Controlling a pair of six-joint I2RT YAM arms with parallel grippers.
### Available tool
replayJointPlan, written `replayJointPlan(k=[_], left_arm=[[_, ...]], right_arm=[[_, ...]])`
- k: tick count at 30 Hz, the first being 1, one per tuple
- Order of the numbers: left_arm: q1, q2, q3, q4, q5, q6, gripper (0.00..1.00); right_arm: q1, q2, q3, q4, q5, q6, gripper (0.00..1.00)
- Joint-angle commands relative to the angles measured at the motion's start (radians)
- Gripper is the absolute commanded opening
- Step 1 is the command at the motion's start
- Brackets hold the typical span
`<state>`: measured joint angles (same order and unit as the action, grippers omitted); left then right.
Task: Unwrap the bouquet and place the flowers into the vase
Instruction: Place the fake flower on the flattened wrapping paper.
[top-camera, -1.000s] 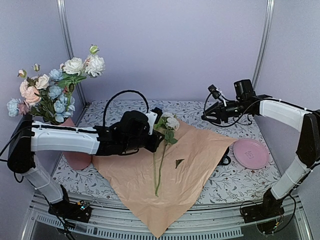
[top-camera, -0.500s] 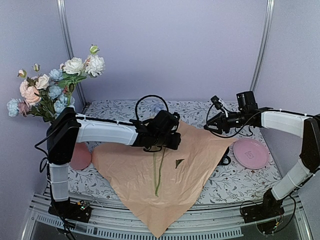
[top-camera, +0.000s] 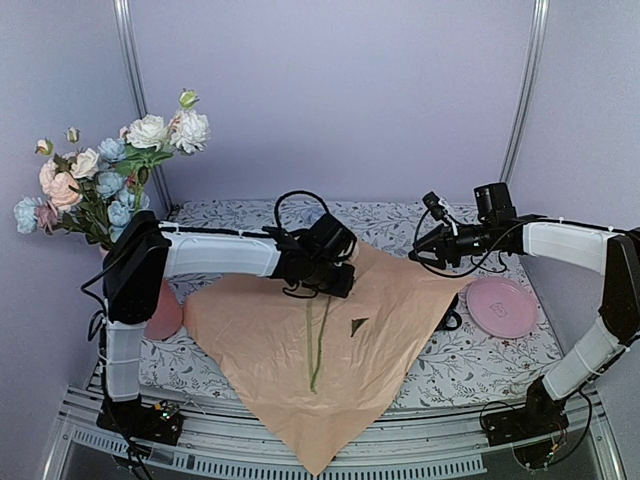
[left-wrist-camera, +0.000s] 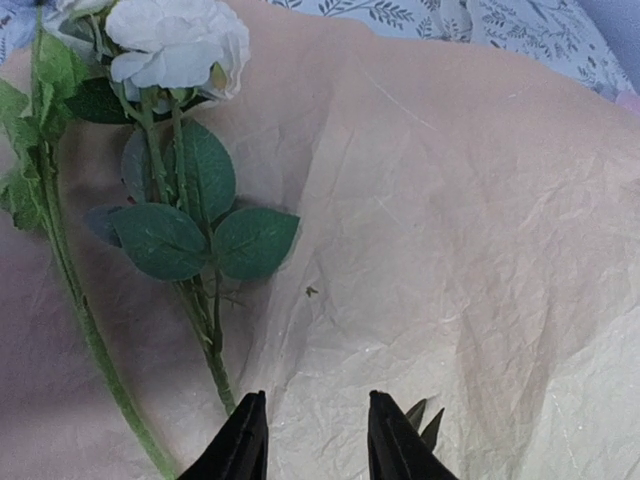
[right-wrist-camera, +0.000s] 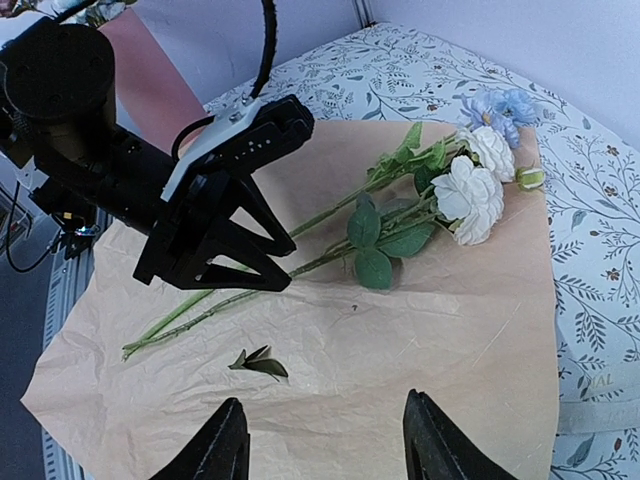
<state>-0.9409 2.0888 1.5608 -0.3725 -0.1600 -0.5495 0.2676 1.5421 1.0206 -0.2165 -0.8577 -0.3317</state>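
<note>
The peach paper (top-camera: 260, 340) of the bouquet lies spread flat on the table. Two loose flowers (right-wrist-camera: 470, 195) rest on it, white and blue blooms at the far end, stems (top-camera: 317, 350) running toward me. My left gripper (top-camera: 335, 280) hovers open low over those stems (left-wrist-camera: 205, 335), nothing between its fingers; the white bloom (left-wrist-camera: 175, 45) lies ahead of it. The right gripper (top-camera: 416, 247) hangs open in the air over the paper's right corner, empty. The pink vase (top-camera: 165, 310) stands at the far left holding several flowers (top-camera: 100, 170), largely hidden behind my left arm.
A flat pink plate (top-camera: 500, 307) sits right of the paper. A small torn leaf (right-wrist-camera: 258, 363) lies on the paper near the stems. The table has a floral-print cover (top-camera: 470, 370). A dark object (top-camera: 452, 320) peeks out at the paper's right edge.
My left arm has swung right and farther out over the paper, now covering the blooms from above, and its jaws have widened a little. The right gripper shifted slightly right.
</note>
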Motion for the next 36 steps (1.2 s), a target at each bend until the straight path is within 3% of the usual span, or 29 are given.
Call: replayJointPlan(k=[1,9,24,32,36], left_arm=[[0.011,0.049,0.064,-0.06,0.02,-0.038,0.36],[0.016,0.115,0.15,-0.174,-0.036,-0.066,0.35],[0.014,0.068,0.035,-0.173,-0.015,-0.118,0.35],[0.015,0.077,0.034,-0.182,-0.005,-0.124,0.3],[0.002,0.031,0.043,-0.2,-0.033,-0.122,0.33]], right_arm=[[-0.003,0.013,0.014,-0.01,-0.039,-0.016,0.55],[-0.003,0.027,0.019,-0.024,-0.052,-0.026,0.55],[-0.003,0.057,0.032,-0.045,-0.065,-0.038,0.55],[-0.004,0.058,0.035,-0.049,-0.066,-0.041,0.55],[-0.004,0.058,0.033,-0.05,-0.066,-0.042,0.55]])
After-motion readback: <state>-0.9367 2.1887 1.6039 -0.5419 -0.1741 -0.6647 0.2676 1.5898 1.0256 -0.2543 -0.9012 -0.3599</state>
